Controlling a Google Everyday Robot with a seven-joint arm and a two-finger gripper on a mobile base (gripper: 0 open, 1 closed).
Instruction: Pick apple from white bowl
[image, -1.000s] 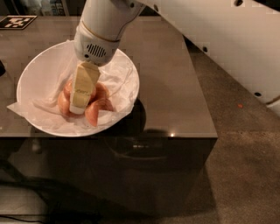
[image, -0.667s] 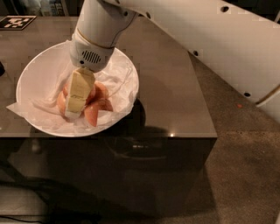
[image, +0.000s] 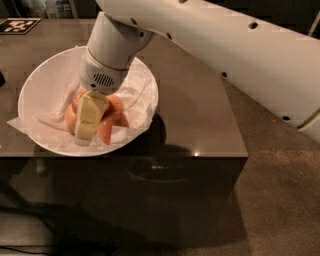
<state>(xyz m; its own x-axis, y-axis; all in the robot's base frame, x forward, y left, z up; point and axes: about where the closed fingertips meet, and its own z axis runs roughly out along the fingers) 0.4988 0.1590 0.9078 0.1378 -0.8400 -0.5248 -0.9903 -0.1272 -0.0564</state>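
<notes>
The white bowl (image: 35, 85), lined with crumpled white paper (image: 22, 122), sits on the left part of the table. Orange-red apples lie in its middle; one shows to the right of my gripper (image: 112, 125) and another to its left (image: 71, 114). I cannot tell which one has no sticker. My gripper (image: 85, 132) reaches down into the bowl from above, right among the apples, and its cream-coloured body covers much of them. My white arm (image: 210, 45) crosses the top of the view.
The bowl stands on a dark brown table (image: 200, 115) whose front edge runs just below the bowl. A black-and-white marker tag (image: 17, 25) lies at the far left corner. Brown carpeted floor (image: 280, 200) lies to the right.
The gripper has shifted slightly left and lower among the apples. The upper arm has swung further across the top of the view. The bowl has not moved.
</notes>
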